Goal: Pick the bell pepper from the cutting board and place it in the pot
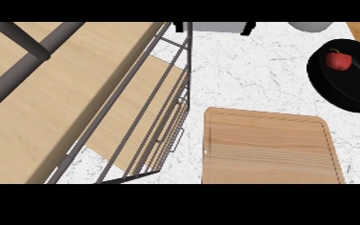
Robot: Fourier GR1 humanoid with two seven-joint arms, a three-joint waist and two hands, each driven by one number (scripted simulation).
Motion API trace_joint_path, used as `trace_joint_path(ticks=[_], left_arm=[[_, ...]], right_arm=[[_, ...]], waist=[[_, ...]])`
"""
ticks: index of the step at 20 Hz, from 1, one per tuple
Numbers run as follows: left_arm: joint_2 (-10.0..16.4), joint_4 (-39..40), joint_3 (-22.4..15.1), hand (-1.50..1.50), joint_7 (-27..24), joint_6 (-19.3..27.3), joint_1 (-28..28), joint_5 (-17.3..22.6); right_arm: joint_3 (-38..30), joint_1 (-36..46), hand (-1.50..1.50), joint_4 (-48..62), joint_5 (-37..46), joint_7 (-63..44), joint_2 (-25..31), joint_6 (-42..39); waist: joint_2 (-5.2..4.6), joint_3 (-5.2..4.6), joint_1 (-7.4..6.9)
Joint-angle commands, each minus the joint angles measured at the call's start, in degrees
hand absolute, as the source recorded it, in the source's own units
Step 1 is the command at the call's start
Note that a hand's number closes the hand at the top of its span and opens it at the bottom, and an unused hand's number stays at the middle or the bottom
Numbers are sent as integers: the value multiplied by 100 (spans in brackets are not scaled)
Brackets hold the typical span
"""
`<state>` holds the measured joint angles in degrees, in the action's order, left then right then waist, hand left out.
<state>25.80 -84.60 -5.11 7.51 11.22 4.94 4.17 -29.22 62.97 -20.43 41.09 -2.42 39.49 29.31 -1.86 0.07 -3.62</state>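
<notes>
A red bell pepper (338, 60) with a green stem lies inside the black pot (330, 88) at the right edge of the head view. The wooden cutting board (268, 145) lies on the white marble counter at the lower right, with nothing on it. Neither hand shows anywhere in the view.
A dark metal wire rack (151, 119) over pale wooden shelves fills the left half. A grey object (218, 27) with black parts sits at the top centre, and a grey rounded object (309, 26) at the top right. White marble counter (246, 76) lies between the rack and the pot.
</notes>
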Motion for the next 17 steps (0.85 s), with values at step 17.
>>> trace_joint_path(ticks=[17], left_arm=[[29,-8,465,0,-129,-40,-446,67]], right_arm=[[-1357,-861,-150,-551,-1984,1622,-85,-1031]], waist=[[227,-13,546]])
